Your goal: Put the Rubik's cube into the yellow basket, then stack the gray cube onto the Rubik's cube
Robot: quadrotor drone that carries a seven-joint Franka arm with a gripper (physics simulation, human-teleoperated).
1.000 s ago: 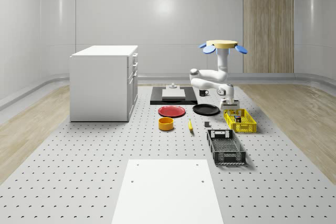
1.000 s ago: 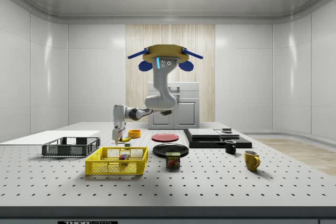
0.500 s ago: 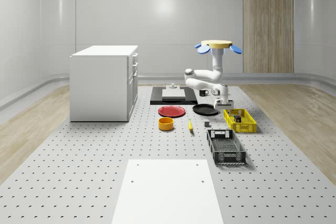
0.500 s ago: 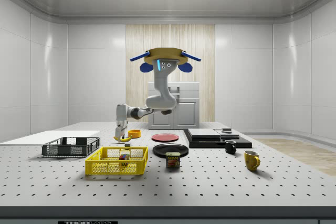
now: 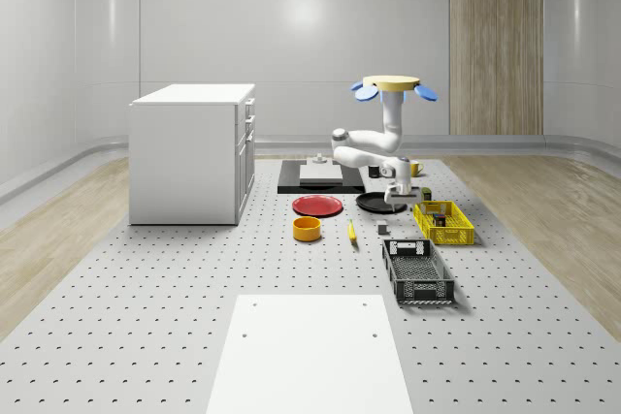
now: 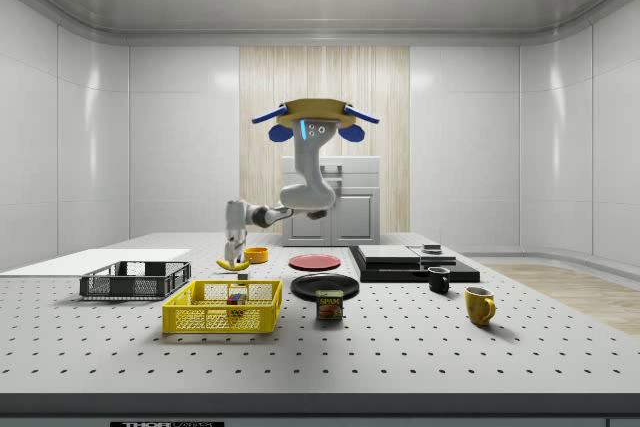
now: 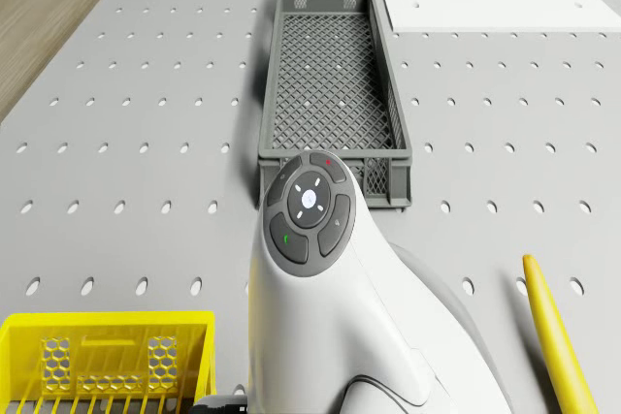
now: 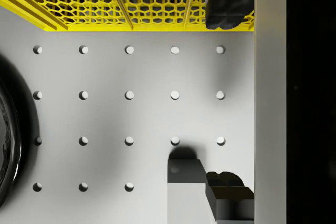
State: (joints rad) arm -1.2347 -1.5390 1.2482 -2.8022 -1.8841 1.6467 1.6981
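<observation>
Drone (image 5: pixel 389 85) and arm have slid toward the whole-scene view's left since a second ago, off the yellow basket (image 5: pixel 443 223) and over toward the black plate (image 5: pixel 377 203), the drone hovering above the table's far end while the gripper (image 5: pixel 395 197) now hangs low between plate and basket. First half looks done: in the side view the Rubik's cube (image 6: pixel 236 298) sits inside the basket, its coloured stickers just showing through the honeycomb plastic mesh. Second half is left: the gray cube (image 5: pixel 383 229), a small matte block with flat faces, rests on the perforated table (image 5: pixel 146 317) near the basket and just beyond the dark gray crate (image 5: pixel 417 270), and in the wrist view it (image 8: pixel 186 182) lies right beside one dark finger pad (image 8: pixel 229 195). The fingers (image 8: pixel 229 6) are spread wide and hold nothing, so by my reckoning this is the approach for the second pick, with grasp, carry and stack all to come. Around it: a glossy plate, a rigid lattice crate, a slim yellow banana (image 7: pixel 557 329), and a smooth gray tabletop dotted with holes.
</observation>
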